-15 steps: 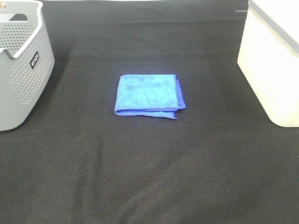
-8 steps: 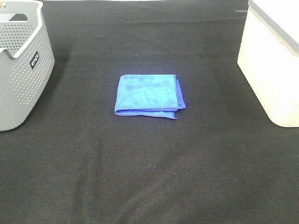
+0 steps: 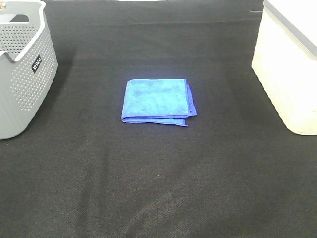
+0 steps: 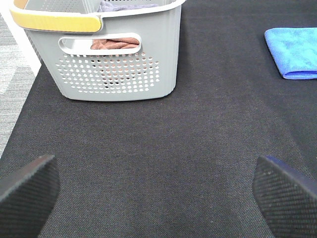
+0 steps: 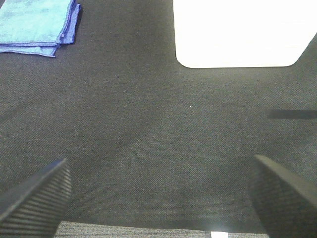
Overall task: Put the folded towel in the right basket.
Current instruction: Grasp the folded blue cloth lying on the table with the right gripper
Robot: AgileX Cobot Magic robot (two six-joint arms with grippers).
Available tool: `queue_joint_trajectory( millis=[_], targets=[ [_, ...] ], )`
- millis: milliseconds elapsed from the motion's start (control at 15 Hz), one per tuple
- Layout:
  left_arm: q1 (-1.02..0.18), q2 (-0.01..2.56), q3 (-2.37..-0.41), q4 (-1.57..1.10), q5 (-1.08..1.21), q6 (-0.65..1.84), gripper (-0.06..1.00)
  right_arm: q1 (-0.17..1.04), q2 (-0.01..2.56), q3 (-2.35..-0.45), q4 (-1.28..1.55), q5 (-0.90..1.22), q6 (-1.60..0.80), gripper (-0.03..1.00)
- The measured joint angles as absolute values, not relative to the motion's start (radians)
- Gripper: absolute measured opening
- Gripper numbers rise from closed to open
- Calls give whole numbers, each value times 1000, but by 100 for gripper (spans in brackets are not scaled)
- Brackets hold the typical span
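Note:
A folded blue towel point(image 3: 157, 101) lies flat on the black table point(image 3: 158, 173) at its middle. It also shows in the left wrist view point(image 4: 294, 52) and the right wrist view point(image 5: 37, 25). The right basket point(image 3: 290, 64) is white and stands at the table's right edge; its wall shows in the right wrist view point(image 5: 242, 32). Neither gripper appears in the exterior view. My left gripper point(image 4: 158, 198) is open and empty, far from the towel. My right gripper point(image 5: 158, 198) is open and empty, with the towel and white basket ahead of it.
A grey perforated basket point(image 3: 22, 64) stands at the table's left edge. In the left wrist view it point(image 4: 116, 54) has a yellow handle and holds cloths. The table's near edge shows in the right wrist view point(image 5: 148, 229).

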State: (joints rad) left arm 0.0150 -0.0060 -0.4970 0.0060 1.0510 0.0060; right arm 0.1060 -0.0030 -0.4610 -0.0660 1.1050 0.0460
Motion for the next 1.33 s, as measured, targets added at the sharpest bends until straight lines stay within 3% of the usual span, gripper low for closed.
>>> queue_joint_trajectory(
  millis=[1333],
  targets=[
    [15,-6,-497,6,1051,6,99,106,-3,-461,-66,1105,46,94]
  ],
)
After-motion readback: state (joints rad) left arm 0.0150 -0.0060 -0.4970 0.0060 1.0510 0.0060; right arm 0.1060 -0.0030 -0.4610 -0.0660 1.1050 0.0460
